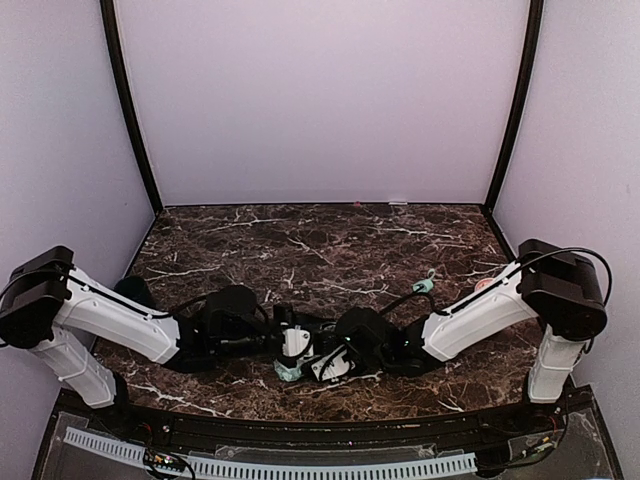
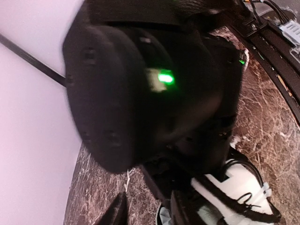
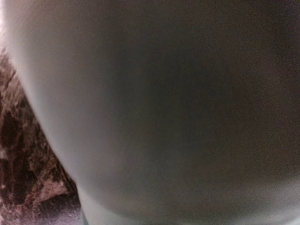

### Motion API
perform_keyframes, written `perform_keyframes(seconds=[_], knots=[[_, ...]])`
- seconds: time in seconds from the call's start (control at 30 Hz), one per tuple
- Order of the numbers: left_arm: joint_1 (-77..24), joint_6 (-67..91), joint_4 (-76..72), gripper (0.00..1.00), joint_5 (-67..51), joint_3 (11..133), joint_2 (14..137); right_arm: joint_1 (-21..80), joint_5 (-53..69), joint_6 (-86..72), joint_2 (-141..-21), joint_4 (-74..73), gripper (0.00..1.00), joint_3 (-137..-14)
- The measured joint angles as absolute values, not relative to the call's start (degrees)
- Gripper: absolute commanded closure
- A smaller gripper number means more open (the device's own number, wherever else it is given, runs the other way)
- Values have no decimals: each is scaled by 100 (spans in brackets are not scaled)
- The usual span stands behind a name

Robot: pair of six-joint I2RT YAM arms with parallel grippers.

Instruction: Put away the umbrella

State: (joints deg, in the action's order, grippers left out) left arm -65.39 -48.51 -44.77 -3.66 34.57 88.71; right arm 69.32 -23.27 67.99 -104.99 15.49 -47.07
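Note:
Most of the umbrella is hidden under the two wrists near the table's front middle; a bunch of its pale mint fabric (image 1: 288, 372) shows below them. My left gripper (image 1: 297, 350) comes in from the left. In the left wrist view its dark fingers (image 2: 115, 213) stand apart over the marble, so the left gripper (image 2: 147, 202) is open, with a scrap of the umbrella's mint fabric (image 2: 164, 216) beside the right finger. My right gripper (image 1: 327, 362) meets it from the right. A smooth grey surface close up fills the right wrist view and hides the fingers.
A small mint piece with a loop (image 1: 425, 285) lies on the marble table (image 1: 330, 250) behind the right arm. Something orange-red (image 1: 486, 285) peeks out beside the right forearm. Lilac walls close the back and sides. The right arm's black wrist (image 2: 154, 93) looms close before the left camera.

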Motion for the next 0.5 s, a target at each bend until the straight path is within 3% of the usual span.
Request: perform_keyframes(seconds=[0.23,0.5], knots=[[-5699,-2370,-3212,43,36,4237,7902,6901,-2211,6405,-10475,1295,100,-4805],[-5502,-775,-2150,41,386,3352,6906,6462,-766,5070,-10420,-1415,100,-6335]])
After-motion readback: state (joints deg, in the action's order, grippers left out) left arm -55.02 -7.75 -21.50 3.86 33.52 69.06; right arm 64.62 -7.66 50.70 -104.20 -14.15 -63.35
